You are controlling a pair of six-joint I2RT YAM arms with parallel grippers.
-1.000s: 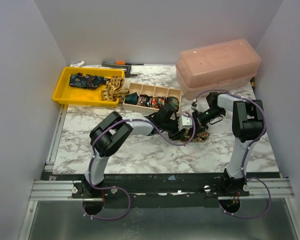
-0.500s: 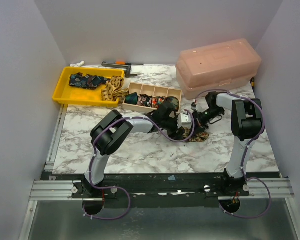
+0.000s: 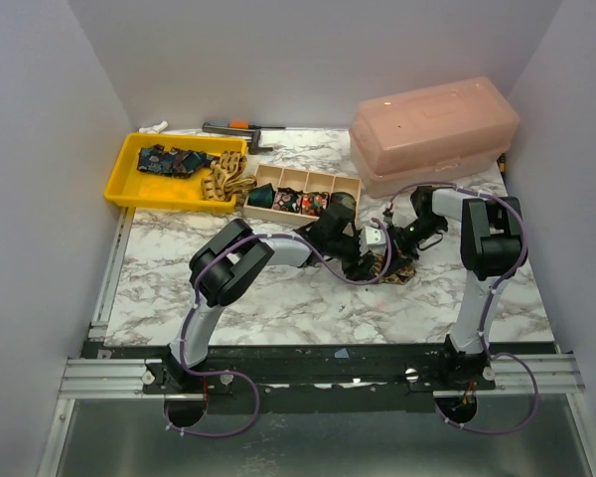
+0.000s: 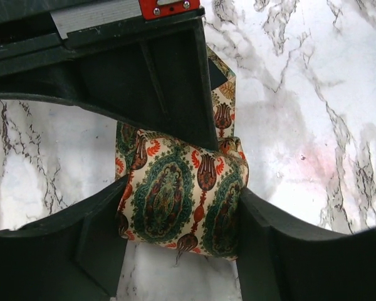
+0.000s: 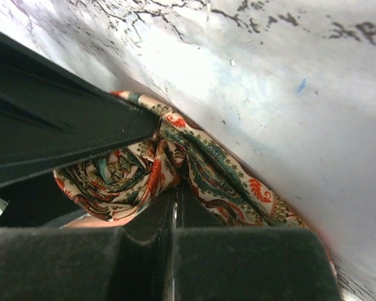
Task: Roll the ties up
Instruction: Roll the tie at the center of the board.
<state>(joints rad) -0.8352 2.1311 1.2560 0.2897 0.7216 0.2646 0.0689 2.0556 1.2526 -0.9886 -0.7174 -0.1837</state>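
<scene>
A cream tie with green and red paisley lies partly rolled on the marble table (image 3: 278, 298), right of centre. In the left wrist view its coil (image 4: 175, 194) sits between my left gripper's (image 4: 182, 216) two jaws, which press on its sides. A loose tail (image 4: 224, 94) runs off behind it. In the right wrist view my right gripper (image 5: 174, 191) is closed, its tips pinching folds of the same tie (image 5: 200, 169) next to the coil. In the top view both grippers, left (image 3: 366, 256) and right (image 3: 389, 245), meet over the tie (image 3: 399, 270).
A yellow tray (image 3: 129, 189) at the back left holds a dark blue tie (image 3: 169, 159) and a tan tie (image 3: 223, 179). A wooden divided box (image 3: 350, 185) holds rolled ties. A pink lidded box (image 3: 432, 129) stands at the back right.
My left arm has shifted a little to the right, bringing its gripper closer against the right gripper. The tie stays held between them.
</scene>
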